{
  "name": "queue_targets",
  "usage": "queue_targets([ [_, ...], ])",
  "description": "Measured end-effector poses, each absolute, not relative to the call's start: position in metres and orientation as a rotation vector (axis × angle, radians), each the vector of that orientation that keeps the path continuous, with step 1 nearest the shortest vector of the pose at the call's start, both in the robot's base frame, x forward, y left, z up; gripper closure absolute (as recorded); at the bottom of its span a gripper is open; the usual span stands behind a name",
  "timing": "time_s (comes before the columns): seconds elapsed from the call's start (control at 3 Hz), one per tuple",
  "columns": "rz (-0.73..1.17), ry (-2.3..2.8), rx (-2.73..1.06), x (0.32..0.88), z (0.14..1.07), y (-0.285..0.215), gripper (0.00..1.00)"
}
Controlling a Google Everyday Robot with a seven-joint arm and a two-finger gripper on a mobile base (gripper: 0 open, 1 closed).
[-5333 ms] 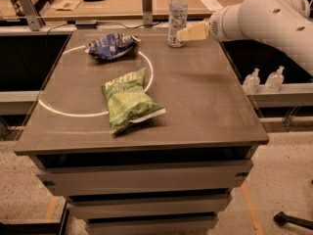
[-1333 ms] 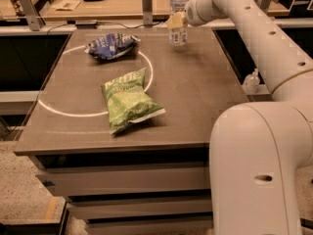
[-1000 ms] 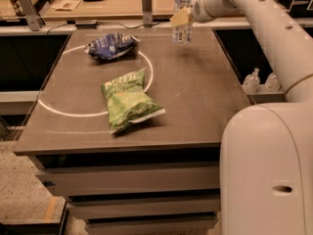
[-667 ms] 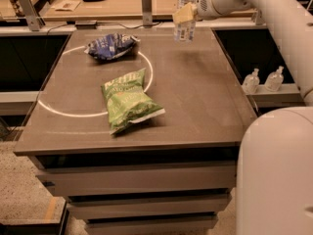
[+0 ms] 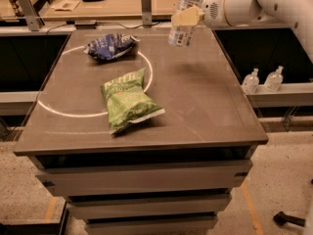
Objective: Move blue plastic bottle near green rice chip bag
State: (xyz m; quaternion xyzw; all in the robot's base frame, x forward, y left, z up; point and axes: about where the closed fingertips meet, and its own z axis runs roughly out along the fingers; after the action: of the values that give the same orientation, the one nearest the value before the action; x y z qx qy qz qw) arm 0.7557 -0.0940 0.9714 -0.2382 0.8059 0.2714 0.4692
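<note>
My gripper [image 5: 186, 17] is shut on the blue plastic bottle [image 5: 183, 29], a clear bottle with a pale label, and holds it in the air above the far right part of the table, tilted slightly. The arm reaches in from the upper right. The green rice chip bag [image 5: 126, 101] lies flat on the table's middle left, well below and left of the bottle.
A dark blue chip bag [image 5: 108, 46] lies at the table's far left, on top of a white circle line [image 5: 58, 112]. Two small pump bottles [image 5: 263, 79] stand on a ledge to the right. A wooden counter [image 5: 112, 1] runs behind the table [image 5: 210, 111].
The gripper closed on the bottle, lifted it off the table's far edge, right of centre, and holds it in the air near where it stood.
</note>
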Motion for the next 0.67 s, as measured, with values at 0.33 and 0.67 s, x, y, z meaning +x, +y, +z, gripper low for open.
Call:
queue_targets([
  [0.33, 0.683, 1.967, -0.639, 0.721, 0.957, -0.079, 1.00],
  [0.67, 0.651, 1.962, -0.757, 0.692, 0.950, -0.063, 1.00],
])
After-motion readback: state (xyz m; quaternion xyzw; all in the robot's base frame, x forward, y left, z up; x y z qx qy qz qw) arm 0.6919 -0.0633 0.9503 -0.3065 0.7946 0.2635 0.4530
